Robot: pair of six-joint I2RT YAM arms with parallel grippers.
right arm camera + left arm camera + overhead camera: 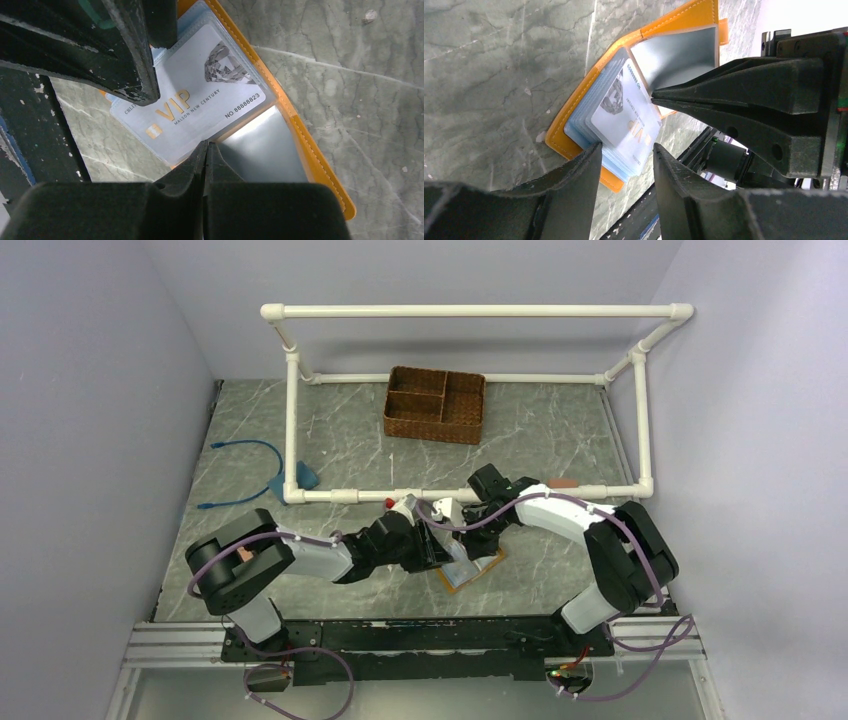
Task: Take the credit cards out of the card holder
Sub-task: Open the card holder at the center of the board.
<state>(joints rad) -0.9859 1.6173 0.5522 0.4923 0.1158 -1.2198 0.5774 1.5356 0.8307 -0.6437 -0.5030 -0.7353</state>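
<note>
The card holder [470, 570] is seen lying open on the marbled surface [499, 75], between the two arms. The credit cards [200, 95] are stacked in its sleeves, a VIP card uppermost. The left claw [626, 150] is held apart, straddling the stack's edge. The right claw [206, 147] is pressed together at the card's long edge; whether anything is pinched cannot be told.

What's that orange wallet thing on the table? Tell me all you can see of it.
The card holder is a small mustard-orange wallet, leather-looking with stitched edges, lying open on the grey marbled table. Inside is a fanned stack of clear bluish sleeves; the top one shows a pale VIP card with a diamond picture. A tab sticks out at one edge. The left tool straddles the sleeve stack, open; the right tool, shut, touches the top sleeve's edge.
</note>
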